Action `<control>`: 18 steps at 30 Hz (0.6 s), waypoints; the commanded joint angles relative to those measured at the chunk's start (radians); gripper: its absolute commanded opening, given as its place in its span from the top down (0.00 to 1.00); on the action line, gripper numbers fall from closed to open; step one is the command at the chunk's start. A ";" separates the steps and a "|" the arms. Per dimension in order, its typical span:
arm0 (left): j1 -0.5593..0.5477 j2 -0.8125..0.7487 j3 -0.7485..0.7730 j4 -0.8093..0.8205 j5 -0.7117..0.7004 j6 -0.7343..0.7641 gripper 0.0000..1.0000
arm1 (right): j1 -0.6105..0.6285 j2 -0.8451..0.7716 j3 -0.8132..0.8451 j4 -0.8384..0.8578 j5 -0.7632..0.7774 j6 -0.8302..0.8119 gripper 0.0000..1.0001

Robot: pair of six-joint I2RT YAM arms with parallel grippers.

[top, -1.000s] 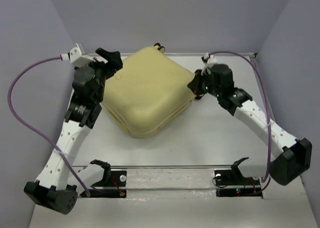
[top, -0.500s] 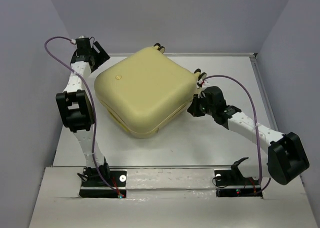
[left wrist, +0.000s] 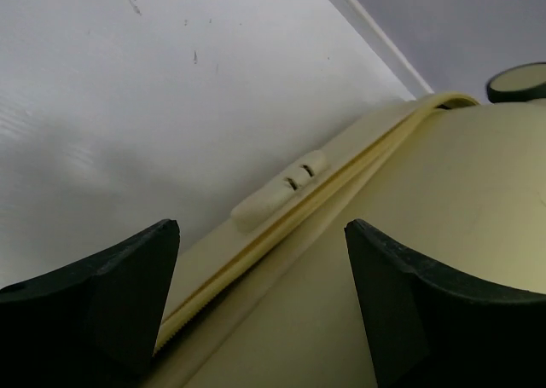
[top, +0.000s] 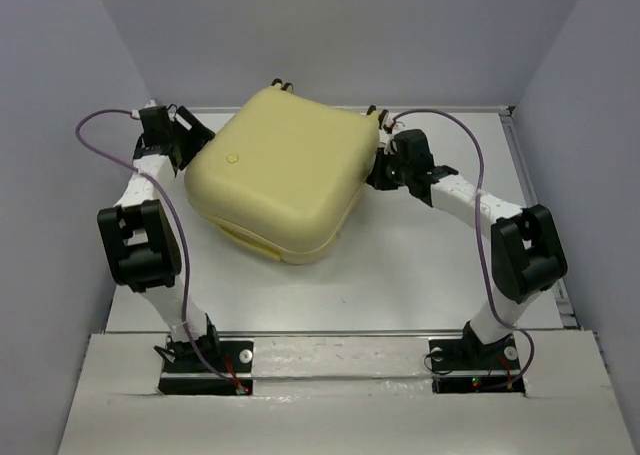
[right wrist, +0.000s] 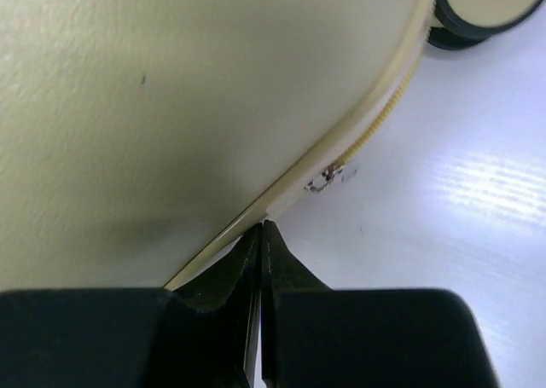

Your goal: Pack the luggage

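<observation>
The luggage (top: pixel 275 170) is a pale yellow hard-shell suitcase lying closed and flat at the back middle of the table. My left gripper (top: pixel 190 135) is open at its back left corner. In the left wrist view the fingers (left wrist: pixel 111 294) straddle the shell (left wrist: pixel 409 234) beside the zip seam and a small cream side handle (left wrist: pixel 281 188). My right gripper (top: pixel 375 170) is shut at the right side. In the right wrist view its tips (right wrist: pixel 263 226) touch the seam edge of the shell (right wrist: pixel 171 89), a little short of the metal zip pull (right wrist: pixel 328 179).
Cream-and-black wheels stick out at the back edge (top: pixel 283 82) and right corner (top: pixel 372 110); one shows in the right wrist view (right wrist: pixel 486 4). Purple cables loop over both arms. Grey walls enclose the white table (top: pixel 420 265) on three sides.
The suitcase has slid and turned toward the back left. My right gripper came down beside its right corner. My left gripper came down to the back left corner.
</observation>
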 commanded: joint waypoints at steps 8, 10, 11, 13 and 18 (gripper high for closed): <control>0.027 -0.358 -0.089 -0.046 -0.026 0.039 0.09 | 0.013 -0.243 -0.146 0.120 -0.198 0.001 0.55; 0.028 -0.379 0.057 -0.130 -0.055 0.055 0.08 | 0.013 -0.282 -0.243 0.134 -0.223 0.008 0.61; 0.025 -0.396 0.082 -0.135 -0.058 0.052 0.08 | 0.013 -0.320 -0.280 0.148 -0.252 0.006 0.67; 0.005 -0.479 0.109 -0.129 -0.075 0.053 0.08 | 0.013 -0.363 -0.357 0.192 -0.270 0.012 0.87; -0.213 -0.725 -0.028 -0.115 -0.136 0.122 0.10 | 0.013 -0.425 -0.550 0.464 -0.482 0.024 0.82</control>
